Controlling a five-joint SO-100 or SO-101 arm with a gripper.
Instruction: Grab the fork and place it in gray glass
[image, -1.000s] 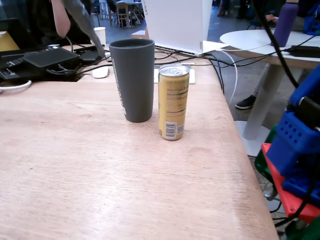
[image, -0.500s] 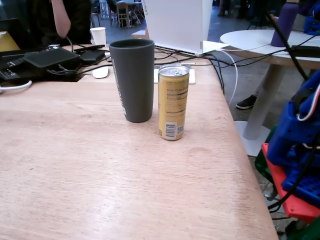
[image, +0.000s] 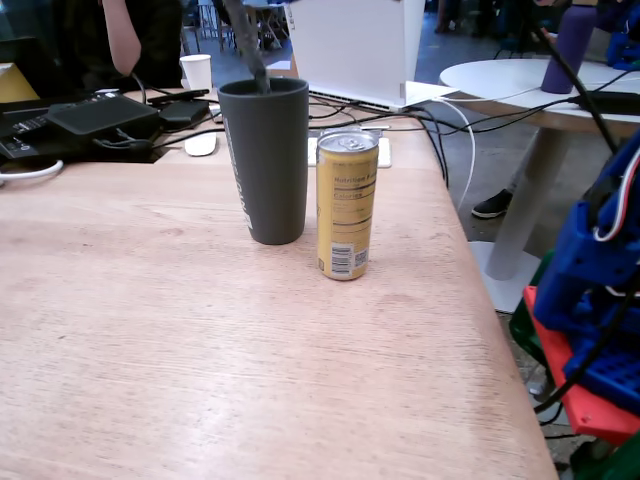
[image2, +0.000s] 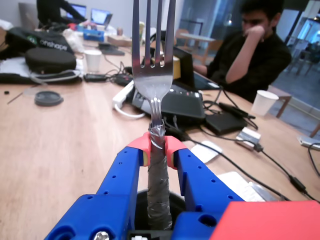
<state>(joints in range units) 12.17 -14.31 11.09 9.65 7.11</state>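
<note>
Gripper (image2: 157, 150), blue with red-tipped fingers, is clamped tight on the foil-wrapped handle of the silver four-tined metal fork (image2: 152, 75), tines pointing up and away in the wrist view. Light wooden tabletop (image: 200, 350) carries laptops, cables and paper cups, with a seated man behind in a busy workshop room. Fixed view: the tall dark gray matte tumbler (image: 265, 160) stands just beside a gold drink can (image: 346, 205), and a dark blurred shape pokes up from the tumbler's rim, too smeared to identify.
</note>
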